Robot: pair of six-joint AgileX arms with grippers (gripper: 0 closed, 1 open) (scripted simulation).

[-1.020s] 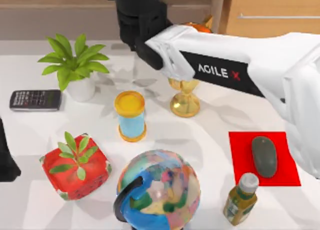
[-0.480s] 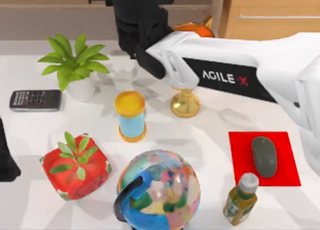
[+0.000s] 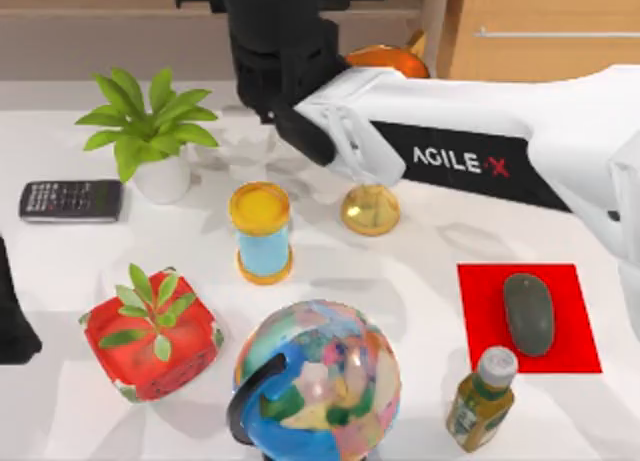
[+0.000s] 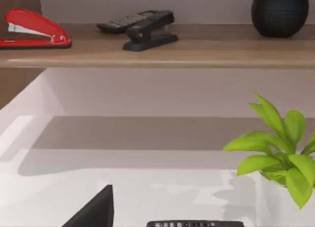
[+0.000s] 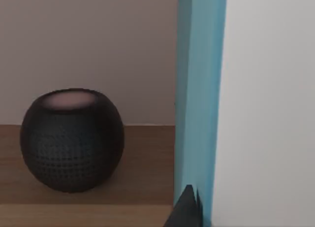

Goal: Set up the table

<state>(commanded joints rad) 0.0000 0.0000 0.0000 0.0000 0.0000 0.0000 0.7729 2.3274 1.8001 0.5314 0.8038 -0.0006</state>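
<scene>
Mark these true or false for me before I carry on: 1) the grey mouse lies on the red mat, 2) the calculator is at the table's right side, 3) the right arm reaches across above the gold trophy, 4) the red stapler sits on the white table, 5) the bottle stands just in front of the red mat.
1) True: the grey mouse lies on the red mat.
2) False: the calculator is at the left side of the table, beside the white-potted plant.
3) True: the right arm stretches over the gold trophy.
4) False: the red stapler sits on the wooden shelf.
5) True: the bottle stands upright at the mat's near edge.
</scene>
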